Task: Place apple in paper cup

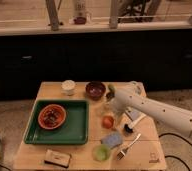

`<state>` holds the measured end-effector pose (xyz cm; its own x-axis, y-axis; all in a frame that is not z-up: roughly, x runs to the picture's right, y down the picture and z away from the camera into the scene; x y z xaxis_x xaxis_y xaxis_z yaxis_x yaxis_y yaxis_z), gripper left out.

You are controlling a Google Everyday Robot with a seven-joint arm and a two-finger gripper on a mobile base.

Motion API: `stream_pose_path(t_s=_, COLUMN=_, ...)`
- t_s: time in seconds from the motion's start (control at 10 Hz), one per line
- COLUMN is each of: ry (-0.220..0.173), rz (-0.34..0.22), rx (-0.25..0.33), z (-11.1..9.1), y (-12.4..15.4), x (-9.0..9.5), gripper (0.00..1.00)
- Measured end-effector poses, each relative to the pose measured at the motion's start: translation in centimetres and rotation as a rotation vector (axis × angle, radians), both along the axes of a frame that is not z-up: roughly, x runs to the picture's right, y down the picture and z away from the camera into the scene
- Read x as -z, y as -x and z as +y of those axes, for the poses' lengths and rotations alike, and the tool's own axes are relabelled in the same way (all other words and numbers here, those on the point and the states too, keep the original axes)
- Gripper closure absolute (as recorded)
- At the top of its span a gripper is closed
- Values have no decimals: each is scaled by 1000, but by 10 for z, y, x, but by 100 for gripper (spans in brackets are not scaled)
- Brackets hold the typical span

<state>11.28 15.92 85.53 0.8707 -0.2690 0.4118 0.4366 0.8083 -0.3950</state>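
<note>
The apple [107,121] is small, round and red-orange. It lies on the wooden table [144,150] just right of the green tray [79,131]. The paper cup [68,87] is short and white and stands upright at the table's back left, left of a dark maroon bowl [94,90]. My gripper [109,102] is at the end of the white arm [154,112] that reaches in from the right. It hovers just behind and above the apple, well right of the cup.
An orange bowl [52,116] sits in the green tray. A green round item [101,152], a blue sponge [112,139], a fork [128,146] and a dark object [127,129] lie in front of the apple. A brown block [57,158] lies at the front left.
</note>
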Motion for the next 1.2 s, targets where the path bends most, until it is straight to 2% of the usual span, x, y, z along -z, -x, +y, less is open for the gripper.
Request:
stream_pose_path(t_s=0.3, ry=10, rz=-11, rx=2, z=2, y=-4, x=-5, gripper=20)
stream_pose_path(t_s=0.6, ry=19, rz=-58, rx=46, z=23, y=6, x=12, gripper=20)
stream_pose_path(t_s=0.8, ry=30, rz=-93, rx=68, z=27, y=14, x=14, gripper=20)
stream_pose_path(t_s=0.9, ry=33, rz=-106, rx=76, z=27, y=17, x=13, gripper=23)
stream_pose_path(t_s=1.2, ry=57, rz=-146, rx=103, z=33, y=22, x=10, gripper=52)
